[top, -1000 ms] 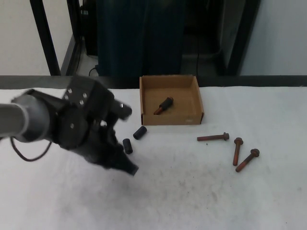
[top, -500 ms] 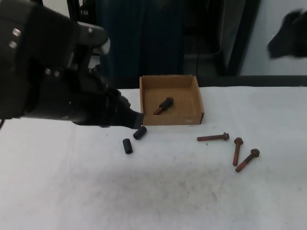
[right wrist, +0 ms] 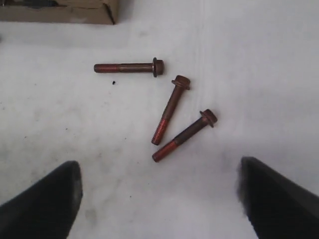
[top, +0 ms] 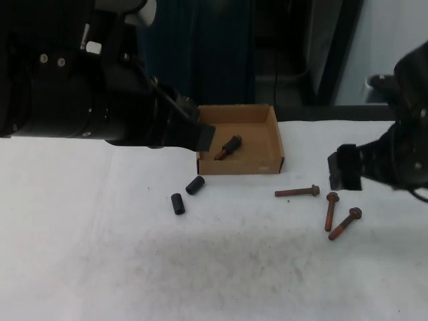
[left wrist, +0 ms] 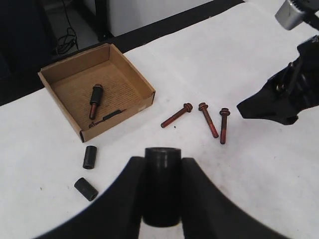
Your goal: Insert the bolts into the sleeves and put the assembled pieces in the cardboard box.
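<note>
High view, box (top: 235,114) holds assembled piece (top: 229,146), left claw (left wrist: 162,163) clamping sleeve (left wrist: 160,199), right claw (right wrist: 158,172) apart.

Even bright light — bolts (right wrist: 169,110) w/ faint shadows.

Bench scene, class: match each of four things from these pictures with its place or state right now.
1 left gripper
2 right gripper
3 assembled piece
4 loose sleeves

A in the box
B open, near the bolts
C on the bench, beside the box
D shut on a sleeve

Pairs: 1-D, 2-B, 3-A, 4-C
</note>
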